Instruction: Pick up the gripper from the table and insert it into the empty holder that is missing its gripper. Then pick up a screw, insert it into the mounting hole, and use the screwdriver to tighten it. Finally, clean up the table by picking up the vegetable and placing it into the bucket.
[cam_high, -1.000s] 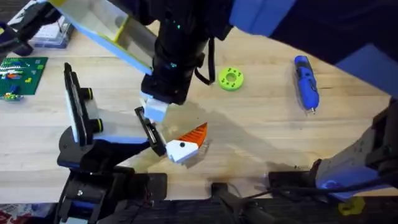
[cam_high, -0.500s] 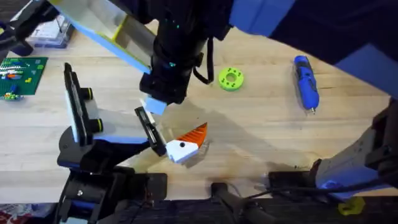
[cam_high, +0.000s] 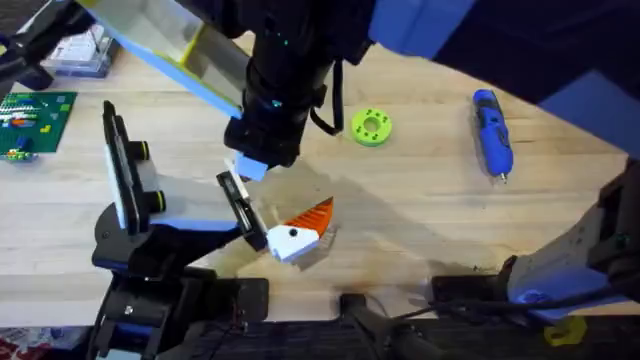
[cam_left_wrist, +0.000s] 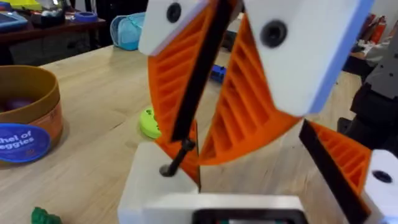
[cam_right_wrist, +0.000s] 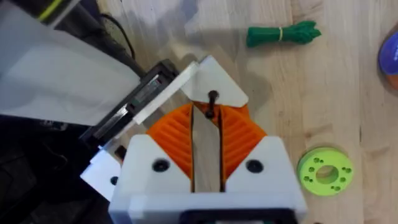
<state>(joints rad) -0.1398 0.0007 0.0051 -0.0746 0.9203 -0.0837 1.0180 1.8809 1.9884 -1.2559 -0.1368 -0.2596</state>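
One screwdriver (cam_high: 491, 133), one lime-green ring (cam_high: 371, 126), one bucket (cam_left_wrist: 28, 118).

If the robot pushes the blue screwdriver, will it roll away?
Probably a little. The screwdriver is round like a pen and lies flat on the smooth table, so a sideways nudge could roll it. It looks like hard plastic, so it should stay stiff and not bend when lifted. Its smooth body might slip if it is pinched only lightly.
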